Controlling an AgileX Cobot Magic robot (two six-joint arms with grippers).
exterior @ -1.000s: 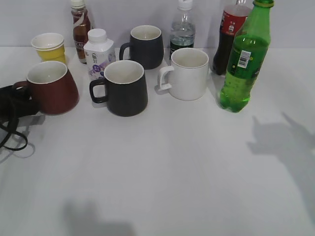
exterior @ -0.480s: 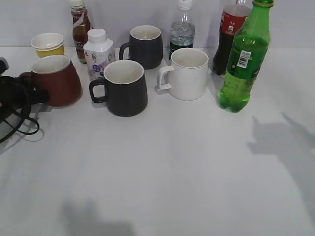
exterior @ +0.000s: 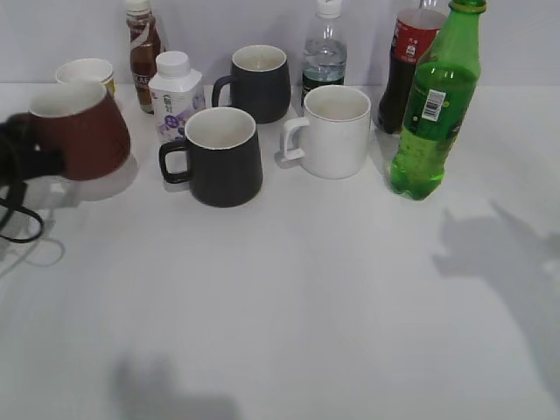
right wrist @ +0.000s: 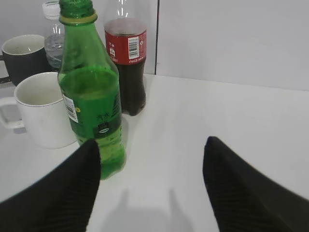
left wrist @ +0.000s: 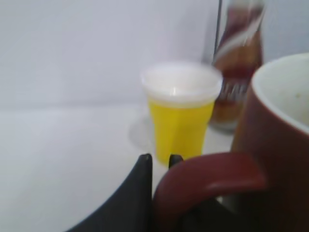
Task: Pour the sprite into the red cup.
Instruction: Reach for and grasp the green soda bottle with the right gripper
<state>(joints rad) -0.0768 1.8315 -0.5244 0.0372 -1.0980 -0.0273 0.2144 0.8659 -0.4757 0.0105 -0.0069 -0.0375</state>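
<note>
The red cup (exterior: 80, 131) hangs lifted and tilted at the far left of the exterior view. My left gripper (exterior: 35, 150) is shut on its handle. The left wrist view shows the handle (left wrist: 207, 179) pinched between the black fingers, with the gripper (left wrist: 160, 159) closed round it. The sprite (exterior: 435, 105), a green bottle, stands upright at the back right. In the right wrist view the sprite (right wrist: 91, 92) is just left of my open, empty right gripper (right wrist: 152, 145), whose left fingertip (right wrist: 89, 154) overlaps the bottle's base. The right gripper is out of the exterior view.
A yellow paper cup (exterior: 86, 73) and a brown bottle (exterior: 143, 52) stand behind the red cup. A small white bottle (exterior: 175, 92), two black mugs (exterior: 220, 156), a white mug (exterior: 332, 131), a clear bottle (exterior: 325, 52) and a cola bottle (exterior: 409, 61) line the back.
My left gripper has lifted the red cup off the table by its handle and tilted it; the cup has risen and shifted slightly left. The sprite has not moved.
</note>
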